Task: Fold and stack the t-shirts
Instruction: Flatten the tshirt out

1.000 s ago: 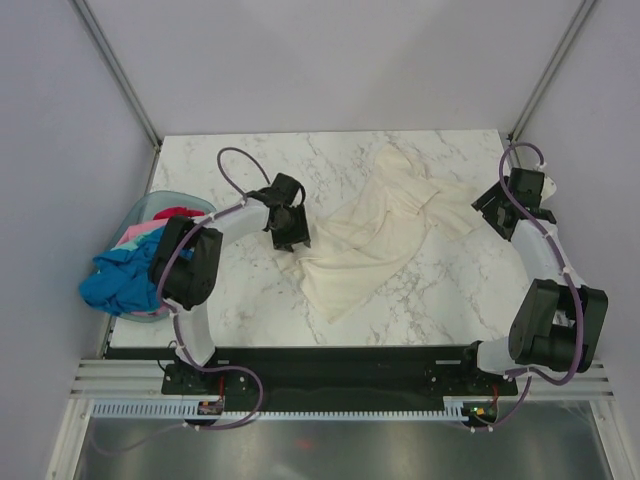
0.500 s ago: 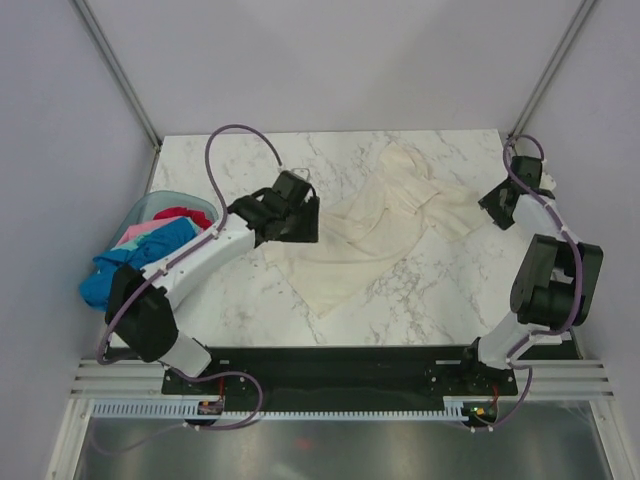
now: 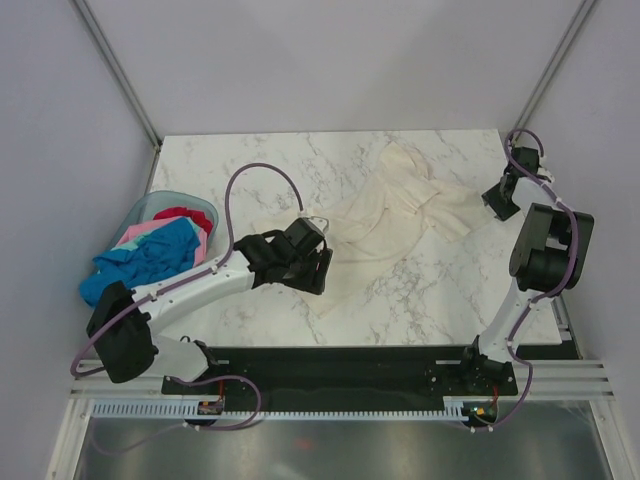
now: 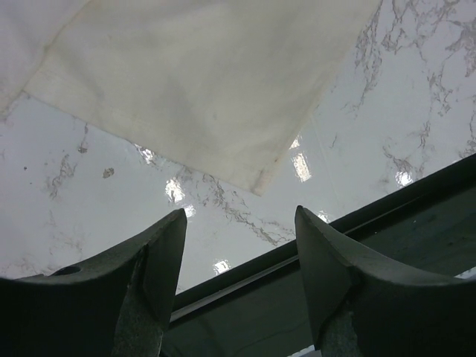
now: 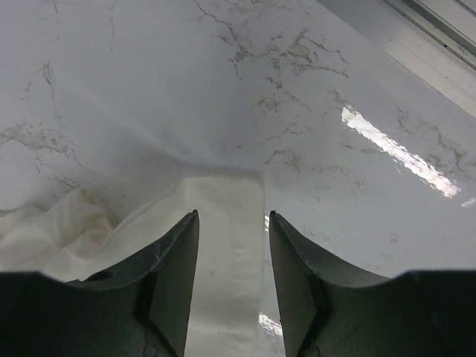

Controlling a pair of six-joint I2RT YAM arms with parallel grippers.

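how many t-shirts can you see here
4 that I can tell apart: the cream t-shirt lying on the table, and a blue t-shirt, a pink t-shirt and a red t-shirt heaped in the basket at the left. Others may be hidden beneath them.

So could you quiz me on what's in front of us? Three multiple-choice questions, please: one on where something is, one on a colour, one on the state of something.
1. Where is the basket of coloured shirts?
A. at the left edge of the table
B. at its far right corner
C. in its middle

2. What colour is the shirt spread on the table?
A. red
B. cream-white
C. teal

3. What state is the left gripper in?
A. shut on the shirt
B. open and empty
C. shut on the basket

Answers:
1 A: the top view shows the basket at the left side.
2 B: the cloth is pale cream in every view.
3 B: its jaws stand wide apart with nothing gripped between them.
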